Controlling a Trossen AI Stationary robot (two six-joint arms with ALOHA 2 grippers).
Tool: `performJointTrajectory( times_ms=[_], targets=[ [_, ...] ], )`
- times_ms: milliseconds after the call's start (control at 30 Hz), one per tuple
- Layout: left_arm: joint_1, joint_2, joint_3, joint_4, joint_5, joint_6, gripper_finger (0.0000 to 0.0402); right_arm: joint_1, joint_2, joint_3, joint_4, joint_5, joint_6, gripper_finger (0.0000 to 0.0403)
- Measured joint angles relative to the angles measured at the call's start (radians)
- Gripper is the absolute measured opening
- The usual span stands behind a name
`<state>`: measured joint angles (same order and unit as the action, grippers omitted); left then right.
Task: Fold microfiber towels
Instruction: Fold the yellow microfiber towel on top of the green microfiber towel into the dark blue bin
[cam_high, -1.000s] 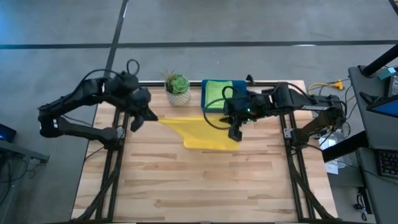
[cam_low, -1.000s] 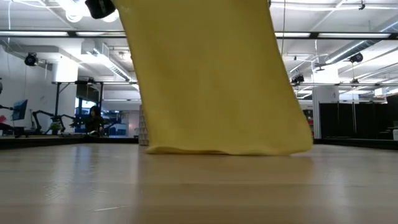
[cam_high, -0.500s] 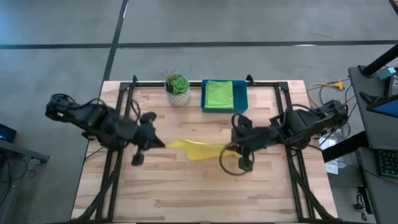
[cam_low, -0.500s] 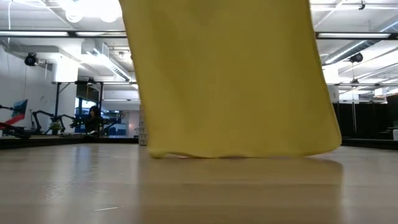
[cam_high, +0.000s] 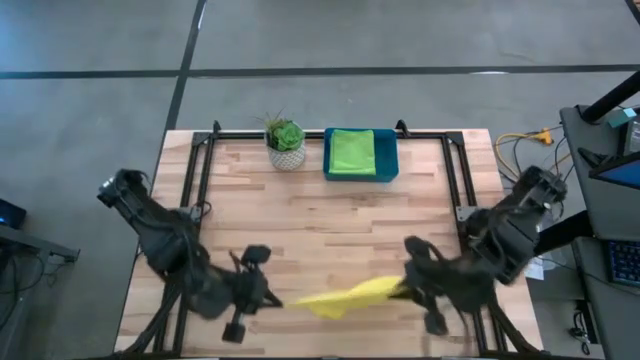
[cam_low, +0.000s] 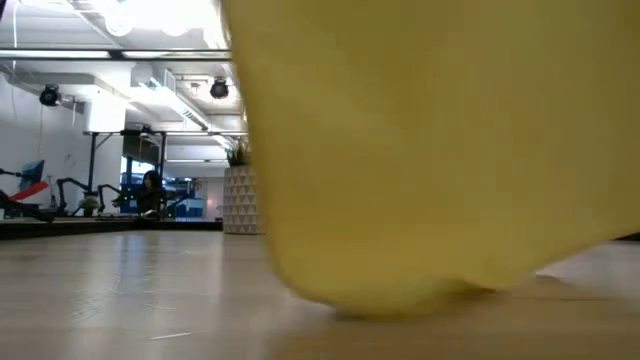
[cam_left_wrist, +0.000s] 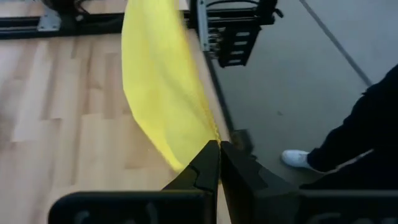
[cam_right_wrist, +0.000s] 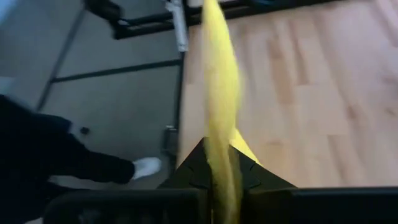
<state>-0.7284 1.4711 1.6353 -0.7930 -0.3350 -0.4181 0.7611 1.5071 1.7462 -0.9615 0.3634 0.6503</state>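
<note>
Meanwhile, tray (cam_high: 385, 165) holds green towel (cam_high: 352, 151); left gripper (cam_high: 272, 298) and right gripper (cam_high: 402, 290) clamp yellow towel (cam_high: 345, 296).

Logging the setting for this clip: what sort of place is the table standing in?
Likely a robotics lab or open industrial workspace. The low view shows a large hall with exposed ceiling ducts and strip lights, and another robot arm rig in the background. The wooden table stands on a bare concrete floor.

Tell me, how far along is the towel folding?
Early. Both grippers, left and right, are shut on the soft yellow microfiber towel, stretched between them near the table's front edge. The light green towel waits on the teal-blue plastic tray.
</note>
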Motion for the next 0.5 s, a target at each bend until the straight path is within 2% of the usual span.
performJointTrajectory(
  times_ms=[133, 333, 500],
  targets=[
    [-0.064, 0.061, 0.094, -0.002, -0.065, -0.090, 0.0000, 0.081, 0.022, 0.000, 0.092, 0.015, 0.063, 0.0009],
    [-0.160, 0.105, 0.233, -0.001, -0.262, -0.179, 0.0000, 0.134, 0.080, 0.001, 0.318, 0.015, 0.084, 0.0009],
    [-0.178, 0.119, 0.272, -0.010, -0.275, -0.230, 0.0000, 0.135, 0.133, 0.001, 0.338, 0.014, 0.092, 0.0009]
  ],
)
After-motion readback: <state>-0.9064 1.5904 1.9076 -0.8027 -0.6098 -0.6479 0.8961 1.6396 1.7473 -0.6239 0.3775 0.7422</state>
